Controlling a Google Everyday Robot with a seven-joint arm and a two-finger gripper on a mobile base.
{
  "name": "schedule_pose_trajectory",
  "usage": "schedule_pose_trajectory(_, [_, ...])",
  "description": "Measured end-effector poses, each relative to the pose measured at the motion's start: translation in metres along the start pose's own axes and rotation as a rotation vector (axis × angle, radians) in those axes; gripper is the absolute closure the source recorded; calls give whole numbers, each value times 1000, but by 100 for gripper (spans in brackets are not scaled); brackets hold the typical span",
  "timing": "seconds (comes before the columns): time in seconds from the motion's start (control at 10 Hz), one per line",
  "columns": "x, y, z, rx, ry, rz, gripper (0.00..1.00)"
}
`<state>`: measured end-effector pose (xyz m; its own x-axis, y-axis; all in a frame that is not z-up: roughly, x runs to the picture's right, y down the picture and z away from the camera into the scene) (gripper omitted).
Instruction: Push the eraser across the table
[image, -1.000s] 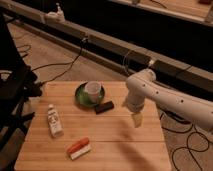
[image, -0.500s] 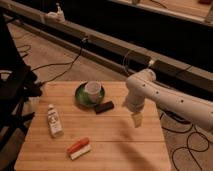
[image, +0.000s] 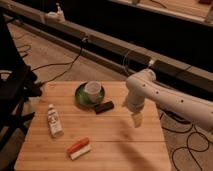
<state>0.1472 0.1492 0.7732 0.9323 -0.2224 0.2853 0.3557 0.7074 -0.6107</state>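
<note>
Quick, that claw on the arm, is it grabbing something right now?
Claw: cannot be told. It hangs above the table near its right edge, apart from the eraser.

Table (image: 115, 145): pale wood, joined planks, matt. Eraser (image: 104, 107): black, matt, plain. Gripper (image: 136, 120), over table's right side, right of eraser: pale, smooth, plastic-looking. Arm shell (image: 165, 97): white, smooth, faint sheen. Saucer (image: 80, 96): green, glossy. Tube (image: 54, 121): white, smooth.

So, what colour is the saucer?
The saucer is green, camera view; tool hovers right of eraser.
</note>
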Motion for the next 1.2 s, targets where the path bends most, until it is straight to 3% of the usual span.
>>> schedule_pose_trajectory(0.2, [0,0,0,0,0,0,24])
schedule_pose_trajectory(0.6, [4,-1,0,1,-6,19,64])
schedule_pose_trajectory(0.9, [19,-20,5,50,-13,57,95])
schedule_pose_trajectory(1.2, [27,-45,29,61,-3,54,100])
